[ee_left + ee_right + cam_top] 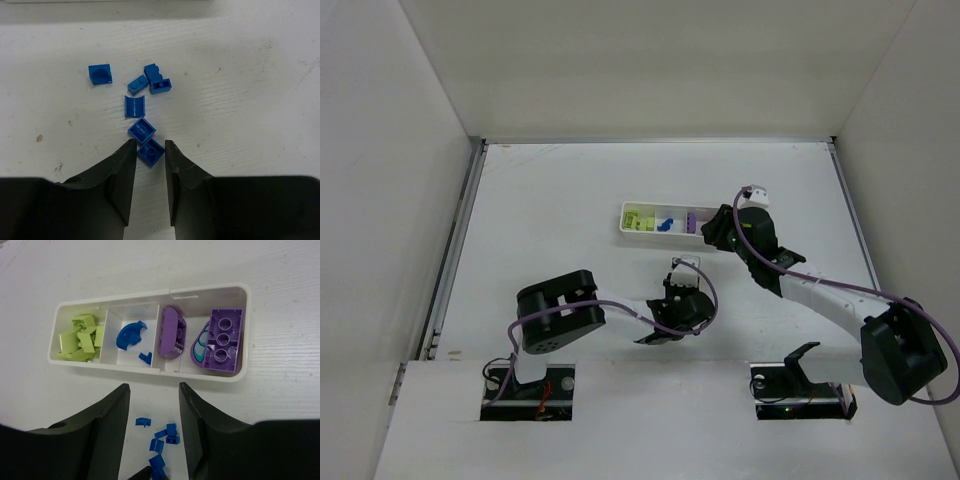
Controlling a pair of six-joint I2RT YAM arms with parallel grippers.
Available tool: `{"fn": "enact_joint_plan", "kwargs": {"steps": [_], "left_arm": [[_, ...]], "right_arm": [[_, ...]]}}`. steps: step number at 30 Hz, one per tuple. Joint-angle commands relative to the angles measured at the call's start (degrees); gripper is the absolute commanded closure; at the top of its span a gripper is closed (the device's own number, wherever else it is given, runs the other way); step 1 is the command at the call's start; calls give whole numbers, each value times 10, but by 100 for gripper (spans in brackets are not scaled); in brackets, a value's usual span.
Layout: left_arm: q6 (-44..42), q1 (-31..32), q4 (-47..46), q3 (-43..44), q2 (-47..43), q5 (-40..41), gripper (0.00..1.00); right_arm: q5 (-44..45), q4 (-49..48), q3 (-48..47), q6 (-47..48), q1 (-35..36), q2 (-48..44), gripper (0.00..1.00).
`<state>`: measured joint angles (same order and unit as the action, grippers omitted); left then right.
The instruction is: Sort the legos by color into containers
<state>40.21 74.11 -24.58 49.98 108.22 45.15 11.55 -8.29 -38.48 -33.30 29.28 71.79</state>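
Note:
The white tray (pixel 150 368) holds lime-green legos (pixel 80 340) in its left compartment, blue pieces (pixel 130 334) beside them, and purple pieces (pixel 220 340) on the right. It also shows in the top view (pixel 626 222). Several loose blue legos (pixel 135 106) lie on the table in front of the tray, also in the right wrist view (pixel 162 440). My left gripper (pixel 150 145) is low over them, narrowly open, with one flat blue lego (pixel 150 151) lying between its tips. My right gripper (pixel 154 387) is open and empty, above the table just near the tray.
A white wall surrounds the table on three sides. A metal rail (pixel 455 240) runs along the left edge. The two grippers (pixel 682 272) (pixel 715 230) are close together in front of the tray's right end.

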Motion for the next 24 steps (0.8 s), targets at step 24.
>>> {"fn": "enact_joint_plan", "kwargs": {"steps": [24], "left_arm": [[-142, -100, -63, -46, -206, -50, 85]], "right_arm": [[9, -53, 12, -11, -6, -17, 50]]}}
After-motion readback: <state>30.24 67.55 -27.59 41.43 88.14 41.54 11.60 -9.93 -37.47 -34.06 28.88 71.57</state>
